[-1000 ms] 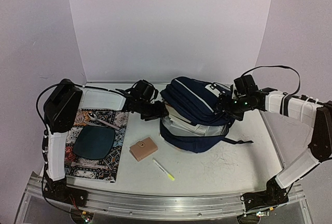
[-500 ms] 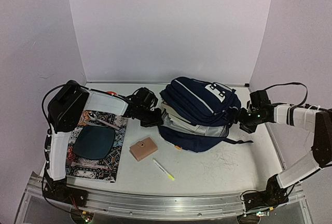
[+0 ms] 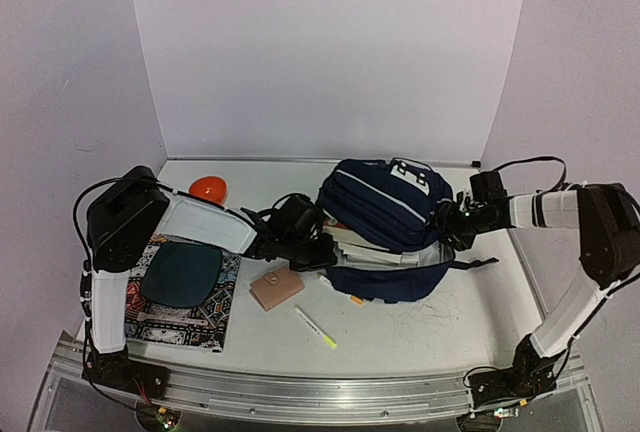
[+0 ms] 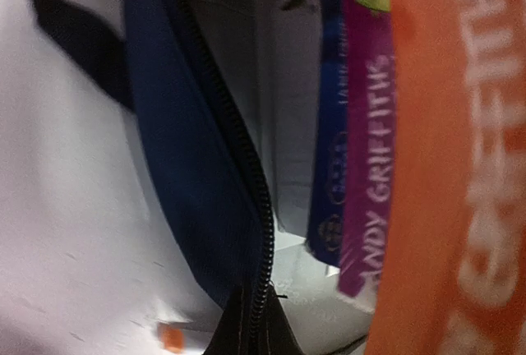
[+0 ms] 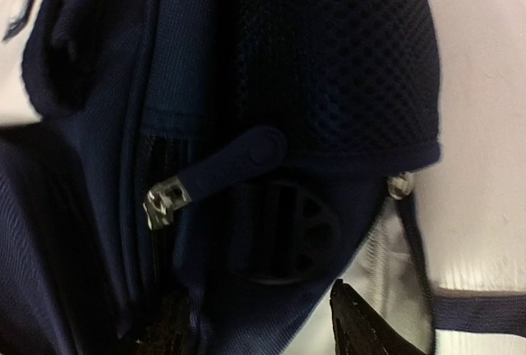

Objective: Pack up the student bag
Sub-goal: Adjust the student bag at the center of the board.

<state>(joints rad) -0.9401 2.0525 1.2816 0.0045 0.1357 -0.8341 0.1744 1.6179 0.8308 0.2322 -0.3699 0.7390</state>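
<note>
The student bag (image 3: 385, 207), navy with light stripes, lies on its side in the middle of the table with its mouth facing the front. Books show inside it: an orange spine (image 4: 448, 166), a purple one (image 4: 370, 166) and a blue one (image 4: 329, 125). My left gripper (image 3: 322, 252) is at the mouth's lower lip. Its dark fingers (image 4: 238, 334) are shut on the zipper edge (image 4: 246, 182). My right gripper (image 3: 447, 224) is at the bag's right side, jaws open around the navy fabric (image 5: 271, 232) below a zip pull (image 5: 164, 203) and a mesh pocket (image 5: 337, 67).
An orange bowl (image 3: 208, 188) sits at the back left. A dark teal plate (image 3: 180, 274) lies on a patterned mat (image 3: 150, 330) on the left. A tan wallet (image 3: 276, 287), a yellow pen (image 3: 315, 328) and a small orange piece (image 3: 356, 300) lie in front of the bag.
My left gripper moved right and shut on the bag's zipper edge. The right gripper swung back to the bag's right side and is open around it. The bag's top stayed about where it was.
</note>
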